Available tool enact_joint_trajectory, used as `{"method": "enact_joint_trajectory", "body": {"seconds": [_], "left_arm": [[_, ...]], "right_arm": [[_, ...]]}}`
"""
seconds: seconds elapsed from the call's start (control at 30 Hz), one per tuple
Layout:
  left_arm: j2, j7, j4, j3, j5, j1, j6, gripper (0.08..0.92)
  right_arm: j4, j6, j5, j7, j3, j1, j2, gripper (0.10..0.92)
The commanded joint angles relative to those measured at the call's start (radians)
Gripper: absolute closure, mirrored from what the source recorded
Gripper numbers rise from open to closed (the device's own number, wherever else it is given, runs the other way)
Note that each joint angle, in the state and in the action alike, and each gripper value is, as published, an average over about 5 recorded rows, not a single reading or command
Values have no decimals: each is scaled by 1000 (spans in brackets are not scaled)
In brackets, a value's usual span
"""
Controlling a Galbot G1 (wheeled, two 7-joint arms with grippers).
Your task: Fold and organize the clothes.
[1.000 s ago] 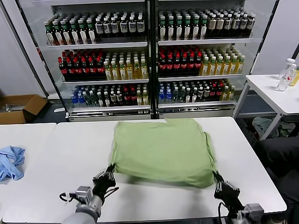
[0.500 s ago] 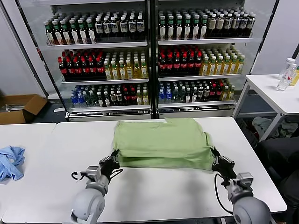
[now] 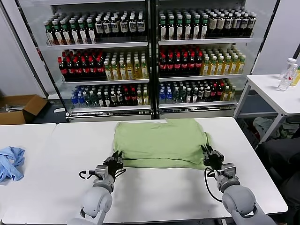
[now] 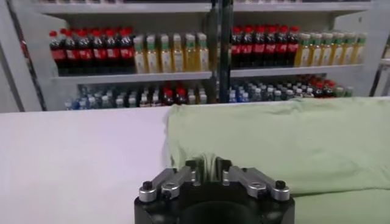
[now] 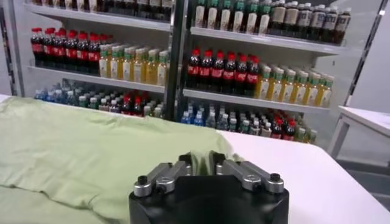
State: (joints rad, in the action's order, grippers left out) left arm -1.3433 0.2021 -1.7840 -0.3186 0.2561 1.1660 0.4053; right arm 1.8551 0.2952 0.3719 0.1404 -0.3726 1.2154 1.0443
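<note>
The light green polo shirt (image 3: 159, 140) lies back side up on the white table (image 3: 154, 197), its near part folded up over the rest. My left gripper (image 3: 115, 158) is opening at the shirt's near left corner (image 4: 210, 167). My right gripper (image 3: 209, 155) is opening at the near right corner (image 5: 201, 159). Both are letting go of the doubled edge above the table, with green cloth bunched between the fingers. Collar, buttons and printed graphic are hidden.
A light blue cloth (image 3: 10, 161) lies on the left table. Drink coolers (image 3: 150, 56) stand behind the table. A side table (image 3: 281, 93) with bottles stands at the right, a cardboard box (image 3: 18, 108) on the floor at the left.
Both grippers have carried the shirt's near edge away from me and down over the shirt, folding it. The shirt now looks shorter front to back.
</note>
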Motion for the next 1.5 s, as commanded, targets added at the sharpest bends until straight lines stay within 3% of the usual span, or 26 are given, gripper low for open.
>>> {"method": "enact_joint_trajectory", "body": {"seconds": [0.03, 0.33, 0.4, 0.5, 0.77, 1.0, 1.2, 1.33, 1.5], "left_arm": [[-1, 50, -101, -40, -39, 132, -6, 615], [2, 107, 20, -1, -18, 65, 65, 355], [0, 106, 21, 6, -7, 54, 64, 304], [1, 102, 18, 15, 10, 47, 65, 279], [15, 63, 2, 16, 89, 63, 71, 489], [34, 12, -27, -22, 342, 71, 100, 688], [38, 20, -131, -55, 411, 159, 87, 858], [38, 38, -274, -65, 390, 285, 67, 913], [41, 56, -445, -64, 296, 452, 61, 915]], "right_arm": [[55, 16, 18, 10, -82, 103, -10, 473], [-23, 247, 185, 103, -61, 49, 23, 233], [-37, 258, 217, 109, -39, 32, 31, 225], [-46, 246, 244, 107, -14, 15, 32, 280], [-54, 209, 275, 75, -5, 20, 15, 496], [-15, 165, 266, 39, -28, 74, -15, 704], [79, 119, 245, 14, -90, 197, -43, 858], [192, 94, 204, 1, -157, 331, -63, 879], [306, 75, 113, -12, -253, 506, -73, 879]]}}
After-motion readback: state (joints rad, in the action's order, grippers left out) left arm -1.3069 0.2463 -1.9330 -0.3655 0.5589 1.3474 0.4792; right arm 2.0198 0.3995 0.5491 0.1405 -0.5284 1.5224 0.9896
